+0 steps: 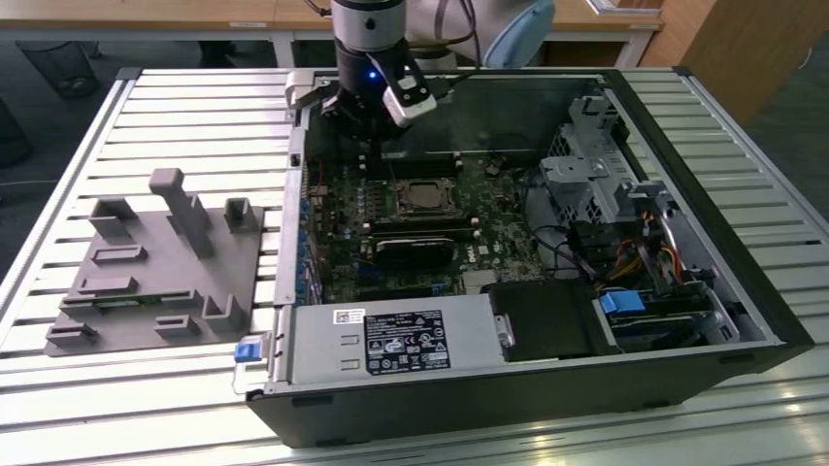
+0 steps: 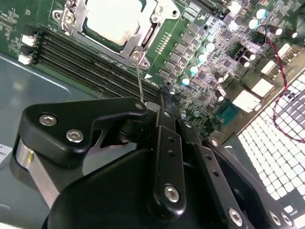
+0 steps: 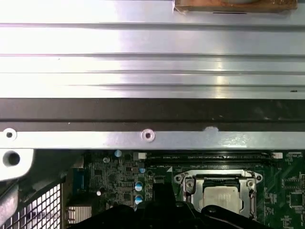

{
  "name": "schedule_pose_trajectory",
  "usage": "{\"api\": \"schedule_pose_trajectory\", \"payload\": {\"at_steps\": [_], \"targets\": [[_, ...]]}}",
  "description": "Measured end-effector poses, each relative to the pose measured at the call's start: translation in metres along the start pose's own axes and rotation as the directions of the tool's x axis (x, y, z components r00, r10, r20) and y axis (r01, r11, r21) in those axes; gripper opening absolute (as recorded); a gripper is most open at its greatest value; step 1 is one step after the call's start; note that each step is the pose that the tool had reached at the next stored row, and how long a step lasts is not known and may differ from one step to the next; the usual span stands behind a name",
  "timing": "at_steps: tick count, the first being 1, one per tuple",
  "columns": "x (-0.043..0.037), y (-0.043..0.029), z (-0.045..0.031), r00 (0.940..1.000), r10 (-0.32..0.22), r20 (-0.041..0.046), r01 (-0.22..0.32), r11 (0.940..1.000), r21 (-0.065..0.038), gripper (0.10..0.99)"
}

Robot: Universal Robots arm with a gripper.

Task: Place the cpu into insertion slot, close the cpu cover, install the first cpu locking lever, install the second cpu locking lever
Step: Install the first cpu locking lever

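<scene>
A ribbed silvery metal tabletop [image 3: 152, 62] fills half the frame. A dark case wall [image 3: 152, 114] and a riveted silvery rim strip [image 3: 95, 137] cross the frame's middle. Toward one corner, on the green motherboard [image 3: 286, 191], the silvery-tan square cpu [image 3: 220, 198] sits in the insertion slot [image 3: 217, 181], framed by the thin silvery cpu cover [image 3: 188, 186], just beside long black memory slots [image 3: 209, 156].

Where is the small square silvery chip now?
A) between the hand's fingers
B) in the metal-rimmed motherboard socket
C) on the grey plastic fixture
B: in the second wrist view, the small square silvery chip lies inside the metal-rimmed motherboard socket.
</scene>
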State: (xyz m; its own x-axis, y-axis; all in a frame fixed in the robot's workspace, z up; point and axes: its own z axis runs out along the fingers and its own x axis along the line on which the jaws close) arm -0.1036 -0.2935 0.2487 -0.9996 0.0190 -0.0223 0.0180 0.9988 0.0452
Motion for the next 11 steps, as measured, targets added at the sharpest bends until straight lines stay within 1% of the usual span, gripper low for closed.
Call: {"api": "schedule_pose_trajectory", "payload": {"at_steps": [8,11], "targets": [[-0.0105,0.0002,0.0006,1.0000,0.000,-0.0003,0.000,1.0000,0.000,0.106],[-0.0126,0.0002,0.0009,1.0000,0.000,-0.0004,0.000,1.0000,0.000,0.106]]}}
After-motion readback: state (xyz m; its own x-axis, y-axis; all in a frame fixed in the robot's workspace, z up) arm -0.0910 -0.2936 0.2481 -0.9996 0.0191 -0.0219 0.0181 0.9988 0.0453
